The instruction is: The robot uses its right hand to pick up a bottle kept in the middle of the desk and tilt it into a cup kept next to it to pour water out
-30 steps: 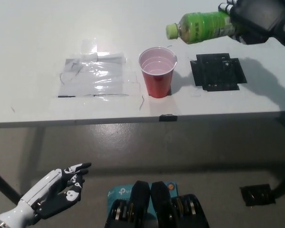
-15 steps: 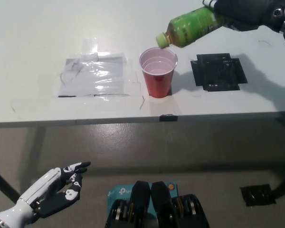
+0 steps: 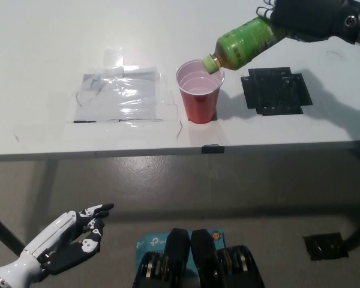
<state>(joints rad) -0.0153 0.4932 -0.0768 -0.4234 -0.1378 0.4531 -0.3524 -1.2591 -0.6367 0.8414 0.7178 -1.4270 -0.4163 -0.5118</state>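
Nearest the camera, the left hand (image 3: 63, 246) rests low, below the desk edge and well apart from the work, its fingers spread and holding nothing.

Past it, the desk (image 3: 36, 72) carries a patch of clear tape (image 3: 120, 96) on the left. In the middle stands the cup (image 3: 199, 91), red, upright and open-mouthed, with a pale inside; whether it holds any liquid cannot be told. Just to the cup's right lies a black mat (image 3: 275, 90), flat and bare.

Farther back, the right hand (image 3: 303, 15) comes in from the upper right and is clamped around the base end of the bottle (image 3: 243, 43). The bottle is green, held clear of the desk and tilted steeply, neck down and to the left. Its cap end sits at the cup's far right rim, either touching it or just above; the view does not settle which. A yellowish cap appears to be on the neck, and no stream of water shows.

The step in hand looks like the pour itself: lifting and carrying are done, and the mouth is lined up with the cup. The next move likely calls for holding or deepening the tilt while keeping the neck over the opening, and not pressing on the rim, since the light cup could tip.
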